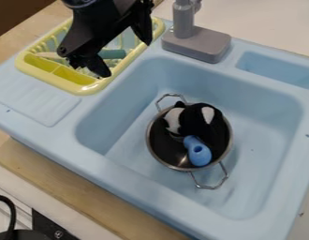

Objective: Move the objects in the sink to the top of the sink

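The black gripper (pixel 126 54) hangs over the yellow dish rack at the upper left, its two fingers spread apart and nothing between them. Down and to the right of it, a metal pot (pixel 153 145) with two wire handles stands in the light blue sink basin (pixel 128 126). Inside the pot lie a black and white plush toy (pixel 193 119) and a blue object (pixel 198 151) with a small hole in its end. The plush hides part of the pot's inside.
A yellow dish rack (pixel 88 88) with a green-handled item (pixel 113 54) sits at the sink's upper left. A grey faucet (pixel 195 43) stands on the back rim. Right of it is a shallow recess (pixel 275 68). A ridged drainboard (pixel 35 101) lies at left.
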Robot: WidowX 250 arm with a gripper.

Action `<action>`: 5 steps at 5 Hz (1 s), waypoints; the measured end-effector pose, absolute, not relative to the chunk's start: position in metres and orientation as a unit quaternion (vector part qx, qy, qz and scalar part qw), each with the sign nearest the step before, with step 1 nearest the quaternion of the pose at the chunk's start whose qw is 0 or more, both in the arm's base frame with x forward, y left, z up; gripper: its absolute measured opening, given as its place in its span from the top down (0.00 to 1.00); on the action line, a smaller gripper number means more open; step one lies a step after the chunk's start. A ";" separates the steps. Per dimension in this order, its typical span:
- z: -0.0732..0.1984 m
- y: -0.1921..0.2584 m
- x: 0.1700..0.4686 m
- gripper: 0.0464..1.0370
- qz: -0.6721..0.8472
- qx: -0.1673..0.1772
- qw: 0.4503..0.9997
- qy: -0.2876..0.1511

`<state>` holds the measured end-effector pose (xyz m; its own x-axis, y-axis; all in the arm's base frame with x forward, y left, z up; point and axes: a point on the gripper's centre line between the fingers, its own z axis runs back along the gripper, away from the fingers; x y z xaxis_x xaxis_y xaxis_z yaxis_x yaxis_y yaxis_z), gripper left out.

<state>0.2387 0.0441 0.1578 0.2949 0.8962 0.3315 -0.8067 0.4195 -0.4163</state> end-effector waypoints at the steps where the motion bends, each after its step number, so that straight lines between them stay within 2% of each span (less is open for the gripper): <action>1: 0.152 0.041 0.236 0.04 0.528 -0.087 0.806 -0.252; 2: 0.149 0.032 0.236 0.04 0.441 -0.130 0.859 -0.225; 3: 0.148 0.023 0.234 0.04 0.393 -0.146 0.883 -0.211; 4: 0.132 0.012 0.229 0.04 0.346 -0.167 0.911 -0.151; 5: 0.118 0.005 0.231 0.04 0.293 -0.132 0.940 -0.112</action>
